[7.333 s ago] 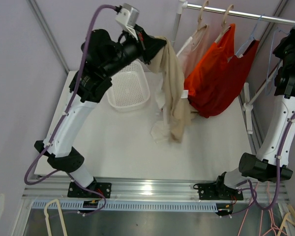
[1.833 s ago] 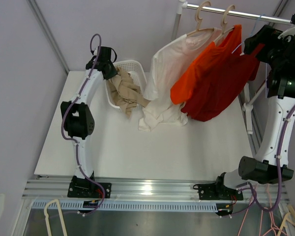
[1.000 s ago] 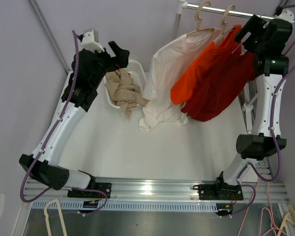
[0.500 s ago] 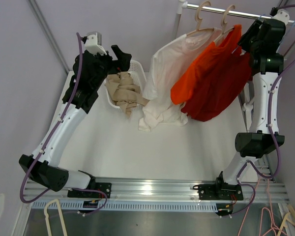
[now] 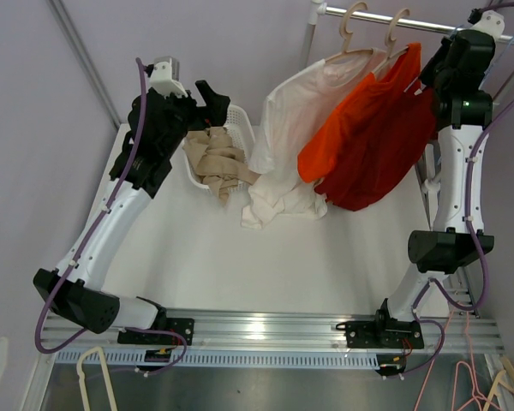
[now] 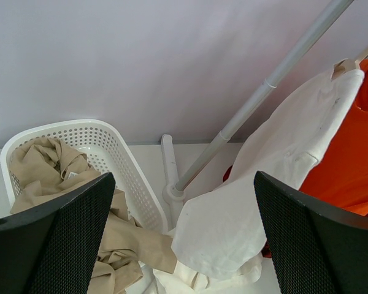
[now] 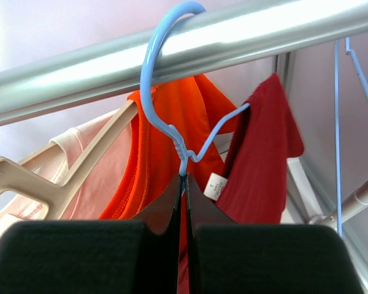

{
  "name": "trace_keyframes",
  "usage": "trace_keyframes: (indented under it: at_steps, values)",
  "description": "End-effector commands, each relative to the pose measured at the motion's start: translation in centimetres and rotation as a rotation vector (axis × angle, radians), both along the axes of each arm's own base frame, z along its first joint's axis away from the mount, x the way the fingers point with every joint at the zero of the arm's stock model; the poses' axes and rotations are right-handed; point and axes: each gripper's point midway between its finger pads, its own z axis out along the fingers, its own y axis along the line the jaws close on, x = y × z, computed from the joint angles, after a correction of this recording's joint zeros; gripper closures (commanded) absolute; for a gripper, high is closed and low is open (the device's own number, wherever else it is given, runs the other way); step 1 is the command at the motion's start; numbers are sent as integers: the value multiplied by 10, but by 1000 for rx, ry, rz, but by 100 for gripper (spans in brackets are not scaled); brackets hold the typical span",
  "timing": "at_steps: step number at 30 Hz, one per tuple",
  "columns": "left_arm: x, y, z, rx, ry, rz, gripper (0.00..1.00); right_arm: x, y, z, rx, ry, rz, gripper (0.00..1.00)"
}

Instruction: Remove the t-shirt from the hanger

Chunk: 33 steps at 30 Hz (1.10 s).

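Note:
The dark red t-shirt hangs on a light blue wire hanger hooked over the metal rail. In the right wrist view its collar and label show just right of the hanger's neck. My right gripper is shut on the twisted neck of that hanger, right under the rail; from above it sits at the rail's right end. My left gripper is open and holds nothing, raised over the white basket.
An orange shirt and a white shirt hang on beige hangers left of the red one. A beige garment spills out of the basket. The rack's upright pole stands behind.
My right gripper has shut on the blue hanger's neck, having been wide apart a second ago, and the right arm has shifted left. The left arm has moved down and to the left over the last several seconds.

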Motion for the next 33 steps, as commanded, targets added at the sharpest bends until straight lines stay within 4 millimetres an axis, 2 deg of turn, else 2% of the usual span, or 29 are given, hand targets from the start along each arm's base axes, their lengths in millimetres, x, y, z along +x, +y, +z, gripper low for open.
trace_keyframes:
  at_steps: [1, 4, 10, 17, 25, 33]
  values:
    - [-7, -7, 12, 2, -45, -37, 1, -9, -2, 42, -61, -107, -33, 100]
    - [-8, -9, 12, 7, -45, -44, 1, -13, -3, 54, -81, -134, -40, 100]
    - [-7, -11, 12, 6, -43, -50, 1, -15, -6, 58, -97, -137, -55, 100]
    - [-7, -15, 10, 6, -33, -58, 0, -9, -6, 41, -102, -87, -49, 100]
    - [-5, -16, 9, 12, -34, -60, 0, -8, -7, 41, -108, -87, -52, 100]
    - [-6, -16, 6, 16, -29, -58, 1, -2, -12, 25, -122, -38, -71, 100]
